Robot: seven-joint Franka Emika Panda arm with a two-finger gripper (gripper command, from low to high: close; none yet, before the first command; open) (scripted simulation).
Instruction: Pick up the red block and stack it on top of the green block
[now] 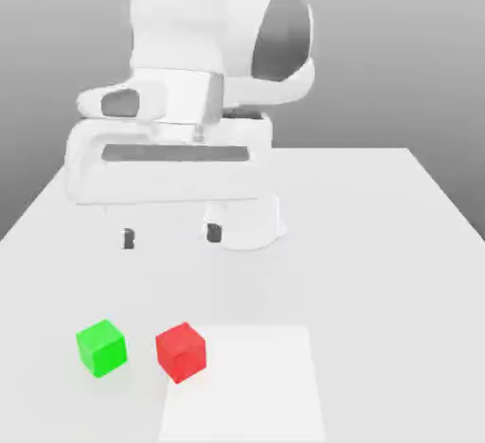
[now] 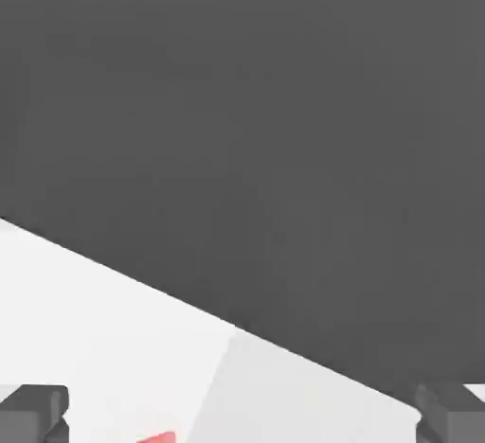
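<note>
The red block [image 1: 180, 351] rests on the white table near the front, a small matte cube. Just apart from it, toward the exterior view's left, stands the green block [image 1: 101, 346], the same size. My gripper [image 1: 170, 236] hangs above the table farther back than both cubes, open, with its two dark fingertips [image 1: 128, 239] spread wide and nothing between them. In the hand view a thin sliver of the red block [image 2: 156, 437] peeks in at the picture's edge between the open gripper [image 2: 242, 417] and its fingertips [image 2: 33, 413].
A paler rectangular patch [image 1: 242, 384] lies on the table [image 1: 379, 242] at the front, with the red block at its corner. The arm's white base [image 1: 248, 223] stands behind the gripper. Bare tabletop stretches toward the exterior view's right.
</note>
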